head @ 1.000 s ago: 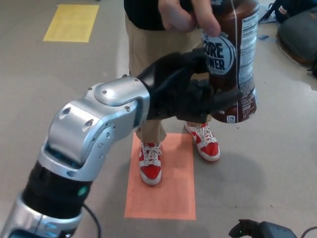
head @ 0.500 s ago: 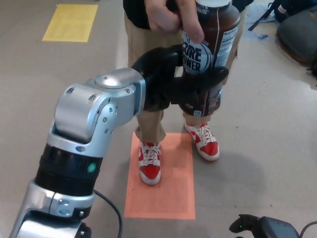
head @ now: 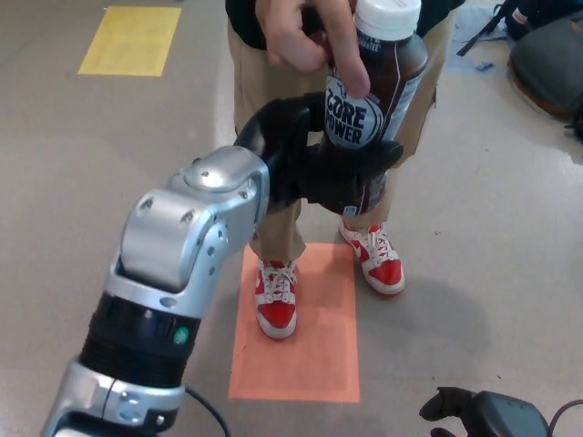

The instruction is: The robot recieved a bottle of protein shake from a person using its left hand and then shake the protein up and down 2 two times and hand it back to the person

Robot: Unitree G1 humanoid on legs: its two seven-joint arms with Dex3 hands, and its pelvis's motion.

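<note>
One bottle [head: 375, 100] (brown shake, white cap) at 12 o'clock, upright. Left hand [head: 337, 168] fingers wrapped round lower half; person's hand [head: 305, 36] grips top. Handover unfinished; shaking, return pending. Right hand at bottom right of view.

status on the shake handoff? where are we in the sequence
Mid-handoff. The left hand is wrapped around the lower part of the protein shake bottle, which stands upright with its white cap on. The person's hand grips the bottle near the top, so it is held by both. One frame cannot show whether this is the receive or the return. If the receive, both shakes and the return remain.
</note>
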